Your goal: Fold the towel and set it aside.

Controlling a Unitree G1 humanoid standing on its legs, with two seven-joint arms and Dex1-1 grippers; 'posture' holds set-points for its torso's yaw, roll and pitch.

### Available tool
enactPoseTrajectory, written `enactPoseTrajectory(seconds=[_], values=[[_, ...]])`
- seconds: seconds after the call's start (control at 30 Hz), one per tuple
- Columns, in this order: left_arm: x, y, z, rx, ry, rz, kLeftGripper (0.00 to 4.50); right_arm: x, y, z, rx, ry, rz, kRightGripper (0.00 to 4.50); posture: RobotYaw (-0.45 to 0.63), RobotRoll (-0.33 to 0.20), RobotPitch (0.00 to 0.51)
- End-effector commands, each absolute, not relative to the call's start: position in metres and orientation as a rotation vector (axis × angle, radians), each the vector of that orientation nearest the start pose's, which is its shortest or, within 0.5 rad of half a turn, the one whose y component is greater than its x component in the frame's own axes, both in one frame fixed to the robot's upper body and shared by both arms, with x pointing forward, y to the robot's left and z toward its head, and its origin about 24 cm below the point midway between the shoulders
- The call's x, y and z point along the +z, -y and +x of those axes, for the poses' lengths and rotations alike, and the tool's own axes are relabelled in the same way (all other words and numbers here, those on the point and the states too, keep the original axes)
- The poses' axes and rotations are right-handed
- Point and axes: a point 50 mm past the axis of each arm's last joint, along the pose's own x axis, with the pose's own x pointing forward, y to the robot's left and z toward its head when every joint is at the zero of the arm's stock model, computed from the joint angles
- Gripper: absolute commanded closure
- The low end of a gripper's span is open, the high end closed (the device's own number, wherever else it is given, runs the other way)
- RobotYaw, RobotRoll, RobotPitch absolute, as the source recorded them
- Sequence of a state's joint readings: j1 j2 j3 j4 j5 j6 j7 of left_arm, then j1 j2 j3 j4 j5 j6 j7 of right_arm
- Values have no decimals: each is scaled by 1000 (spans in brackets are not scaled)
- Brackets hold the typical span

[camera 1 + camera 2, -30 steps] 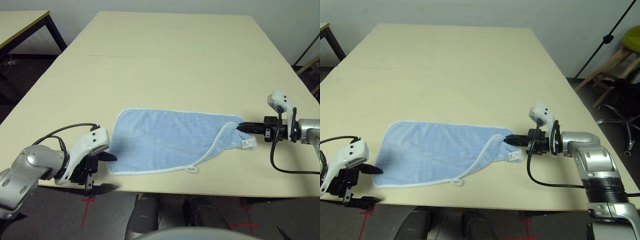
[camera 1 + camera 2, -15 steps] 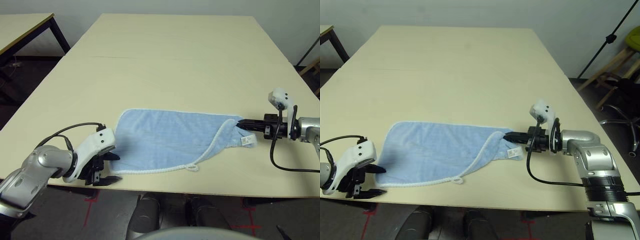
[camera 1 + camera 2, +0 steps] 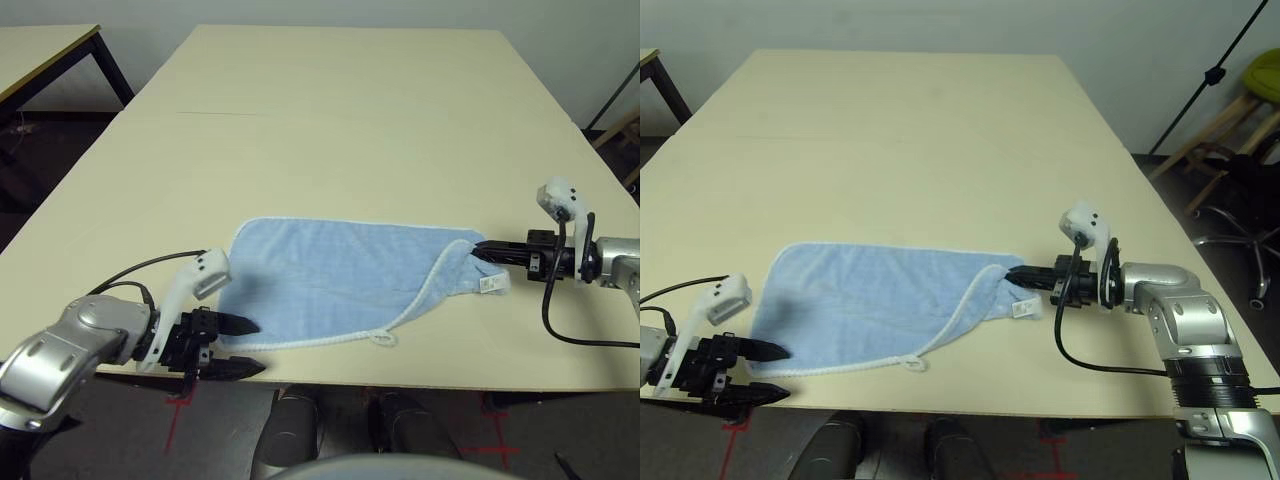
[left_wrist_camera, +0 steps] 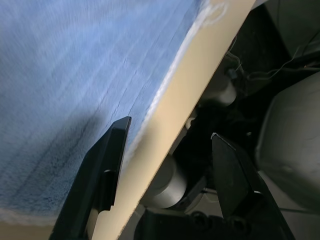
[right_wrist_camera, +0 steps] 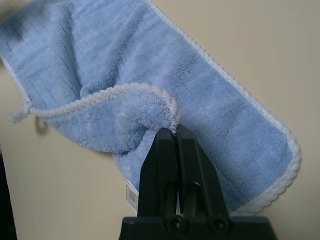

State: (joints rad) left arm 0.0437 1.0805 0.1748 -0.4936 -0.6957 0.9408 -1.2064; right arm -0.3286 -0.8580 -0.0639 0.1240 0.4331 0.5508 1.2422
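Right gripper (image 5: pixel 176 131) pinching towel (image 3: pixel 340 280) corner – left gripper (image 3: pixel 243 346) open.

Blue towel (image 3: pixel 340 285) on cream table (image 3: pixel 340 120)

The light blue towel (image 3: pixel 340 282) has white stitched edging and lies on a pale yellow table (image 3: pixel 340 110).

Head pair high, wrist cameras close

Both eye views look down over the table (image 3: pixel 330 110); each wrist view sits close over the shared towel (image 5: pixel 165 75).
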Motion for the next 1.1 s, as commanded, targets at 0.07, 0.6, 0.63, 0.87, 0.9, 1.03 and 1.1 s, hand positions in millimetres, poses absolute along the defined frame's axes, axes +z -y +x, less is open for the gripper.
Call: enactPoseTrajectory(seconds=[0.07, 0.6, 0.63, 0.87, 0.9, 1.03, 1.1], values=[[161, -232, 192, -1195, -703, 66, 1159, 136, 270, 268, 1014, -448, -130, 4500, 124, 0, 148], [176, -232, 209, -1147, -625, 104, 1554, 137, 273, 265, 1003, -454, -129, 4500, 126, 0, 158], [173, -232, 208, -1142, -618, 128, 1740, 137, 273, 266, 1003, -456, -132, 4500, 130, 0, 159], [149, -241, 197, -1092, -605, 287, 22, 146, 278, 270, 994, -452, -157, 4500, 112, 0, 145], [148, -242, 198, -1081, -597, 309, 22, 146, 279, 271, 992, -451, -158, 4500, 112, 0, 145], [141, -244, 199, -1080, -580, 385, 22, 146, 280, 273, 990, -446, -162, 4500, 110, 0, 129], [140, -243, 200, -1080, -566, 403, 22, 147, 279, 274, 992, -441, -164, 4500, 108, 0, 122]])
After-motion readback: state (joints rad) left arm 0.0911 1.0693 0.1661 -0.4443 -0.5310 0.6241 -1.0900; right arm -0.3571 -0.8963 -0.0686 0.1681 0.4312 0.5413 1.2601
